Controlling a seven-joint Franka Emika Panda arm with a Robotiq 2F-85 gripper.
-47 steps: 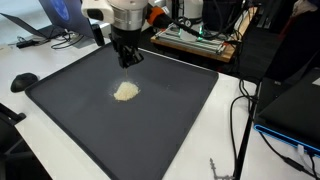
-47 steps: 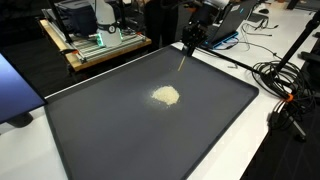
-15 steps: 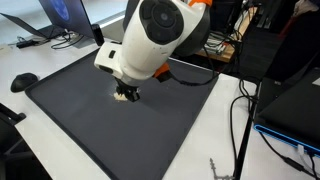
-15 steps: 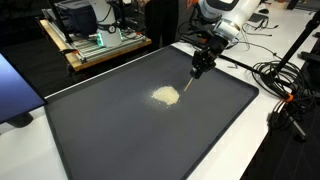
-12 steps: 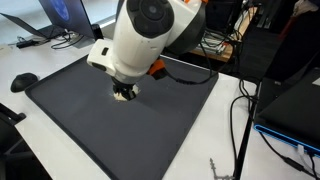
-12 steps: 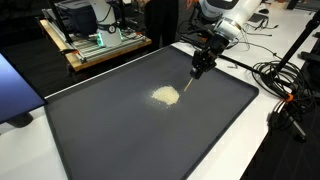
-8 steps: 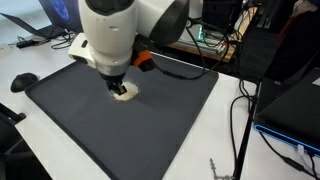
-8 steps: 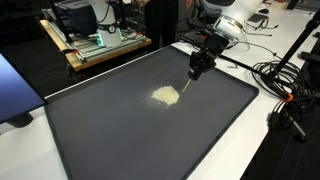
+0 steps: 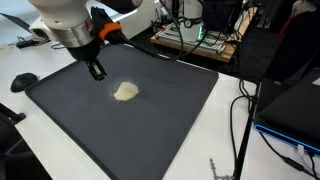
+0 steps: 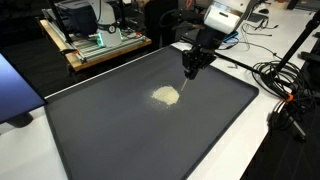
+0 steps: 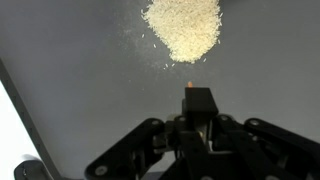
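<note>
Grey mat (image 9: 160,135), one, dark and flat, covers most of the white table (image 10: 275,150).

Grain: one pale heap (image 10: 166,96) near the mat's middle. It is low and roughly round, with loose specks strewn off its edge. In the wrist view it sits at the top of the frame, clear of the tool.

Arm: one, white, reaching in over the mat's far side in both exterior views.

Pincer (image 10: 190,66): one, black, pointing down, jaws drawn narrow and clamped on a thin rod (image 10: 186,88). In the wrist view the closed fingertips show as a dark block, and the rod only as a small orange spot just beyond them.

Rod: one. In an exterior view it hangs from the pincer toward the mat, lower end just beside the heap's edge and apart from it. Whether the tip touches the mat, I cannot tell.

Around the mat:
- One black mouse (image 9: 24,80) on the table by a mat corner.
- One wooden board (image 10: 95,45) carrying electronics, beyond the far edge.
- One blue screen (image 10: 12,88) at the table's side.
- Black cables (image 10: 283,85), several, tangled on the table. Too many to count.
</note>
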